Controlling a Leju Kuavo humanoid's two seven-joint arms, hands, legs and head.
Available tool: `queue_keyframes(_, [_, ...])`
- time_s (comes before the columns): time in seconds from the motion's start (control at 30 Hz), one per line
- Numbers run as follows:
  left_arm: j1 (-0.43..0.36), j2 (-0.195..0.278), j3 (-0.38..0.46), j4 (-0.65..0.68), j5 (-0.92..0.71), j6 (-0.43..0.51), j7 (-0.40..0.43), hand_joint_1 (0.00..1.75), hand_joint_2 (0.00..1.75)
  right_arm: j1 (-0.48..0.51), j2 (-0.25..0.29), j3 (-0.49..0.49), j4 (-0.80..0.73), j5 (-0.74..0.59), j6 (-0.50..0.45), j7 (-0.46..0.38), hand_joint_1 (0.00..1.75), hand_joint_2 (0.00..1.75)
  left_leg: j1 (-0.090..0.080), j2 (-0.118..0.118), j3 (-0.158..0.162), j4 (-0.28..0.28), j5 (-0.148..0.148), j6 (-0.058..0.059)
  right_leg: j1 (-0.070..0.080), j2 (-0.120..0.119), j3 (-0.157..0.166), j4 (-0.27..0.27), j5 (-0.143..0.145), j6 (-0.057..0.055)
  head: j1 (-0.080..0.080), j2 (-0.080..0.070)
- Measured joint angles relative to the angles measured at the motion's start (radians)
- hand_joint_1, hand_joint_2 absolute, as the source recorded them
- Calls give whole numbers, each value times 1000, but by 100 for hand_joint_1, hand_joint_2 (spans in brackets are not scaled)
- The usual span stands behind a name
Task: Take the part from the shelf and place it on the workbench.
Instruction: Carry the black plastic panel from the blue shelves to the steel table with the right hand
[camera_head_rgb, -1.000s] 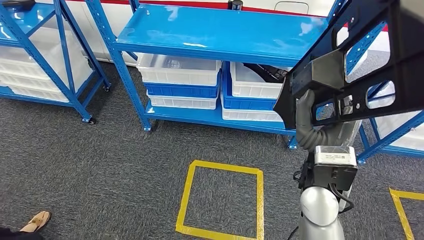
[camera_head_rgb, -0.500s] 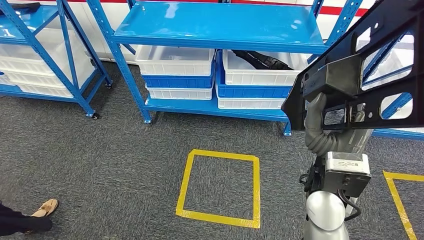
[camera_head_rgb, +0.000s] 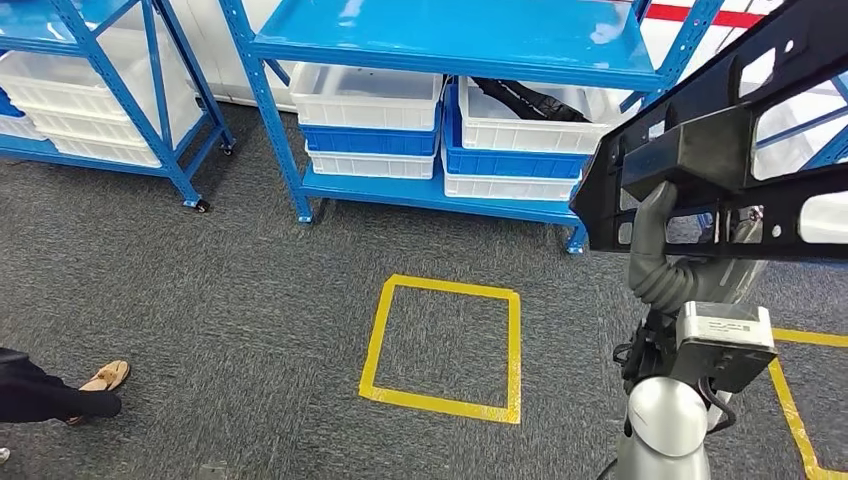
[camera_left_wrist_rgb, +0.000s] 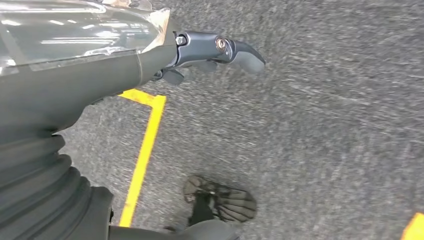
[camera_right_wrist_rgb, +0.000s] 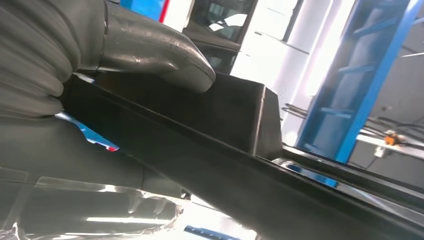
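Right robot hand grips a large black part in the head view, at about three o'clock in the picture; the grey thumb reaches up to a boxy block on the part, and the silver right arm rises from five o'clock; the part is a long black frame with cut-out windows, held up in the air and tilted, in front of the blue shelf; the shelf stands at twelve o'clock, with white and blue bins on its lower level, one bin holding dark items; a second blue shelf with white bins stands at ten o'clock; a yellow tape square lies on the grey carpet at six o'clock, and more yellow tape shows at four o'clock; a person's foot in a sandal rests on the carpet at eight o'clock.

Left wrist view: the left robot hand hangs over the grey carpet with nothing in it; its dark fingers point outward, but whether they are spread or curled I cannot tell; a yellow tape line runs across the carpet, and a sandalled foot stands just beside it at six o'clock.

Right wrist view: the grey thumb of the right robot hand presses on the black block of the part; a blue upright post stands behind at two o'clock.
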Motion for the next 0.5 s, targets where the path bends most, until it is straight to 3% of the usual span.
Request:
queue_keyframes(0.07, [0,0,0,0,-2,-2,-6,0,175,-9,-2,-6,10,-5,4,1,175,175,1,1,-34,5,26,-8,-4,0,87,-85,44,20,0,0])
queue_keyframes(0.1, [0,0,0,0,-3,-3,-8,0,175,-14,-2,-9,13,-7,6,1,175,175,0,0,-49,10,37,-13,-4,0,151,-169,46,20,1,0])
queue_keyframes(0.13, [0,0,0,0,-4,-3,-9,0,175,-19,-2,-11,16,-8,7,1,175,175,-2,0,-59,14,48,-19,-4,1,202,-244,35,13,-1,0])
queue_keyframes(0.2, [1,1,0,0,-4,-3,-11,0,175,-25,-3,-16,22,-11,8,1,175,175,-2,-1,-69,15,70,-32,1,3,247,-327,12,-5,-3,0])
queue_keyframes(0.27, [5,2,0,0,0,-4,-13,0,175,-29,-4,-21,31,-15,9,1,175,175,3,-3,-76,10,82,-46,1,2,229,-328,24,-24,-5,0])
queue_keyframes(0.3, [8,2,0,0,3,-6,-14,0,175,-30,-4,-23,36,-17,9,0,175,175,6,-5,-84,22,61,-52,-1,0,218,-327,36,-34,-6,0])
queue_keyframes(0.37, [12,1,0,0,11,-12,-18,0,175,-33,-3,-26,45,-19,11,0,175,175,9,-8,-110,104,-38,-62,-4,-2,191,-328,64,-49,-10,0])
queue_keyframes(0.4, [13,1,0,0,13,-15,-21,0,175,-33,-3,-27,49,-21,12,-1,175,175,10,-8,-126,173,-94,-66,-3,-3,177,-327,78,-53,-12,0])
queue_keyframes(0.43, [13,0,0,0,16,-17,-24,0,175,-34,-3,-29,53,-22,12,-1,175,175,10,-8,-137,243,-130,-70,-2,-3,162,-326,92,-53,-12,0])
queue_keyframes(0.47, [13,0,0,0,17,-18,-27,0,175,-34,-3,-30,58,-23,12,-1,175,175,10,-8,-140,296,-142,-71,0,-3,145,-323,106,-53,-12,0])
queue_keyframes(0.5, [13,0,0,0,17,-18,-30,0,175,-34,-3,-32,62,-23,12,-1,175,175,10,-8,-127,317,-131,-70,1,-3,127,-319,118,-51,-12,0])
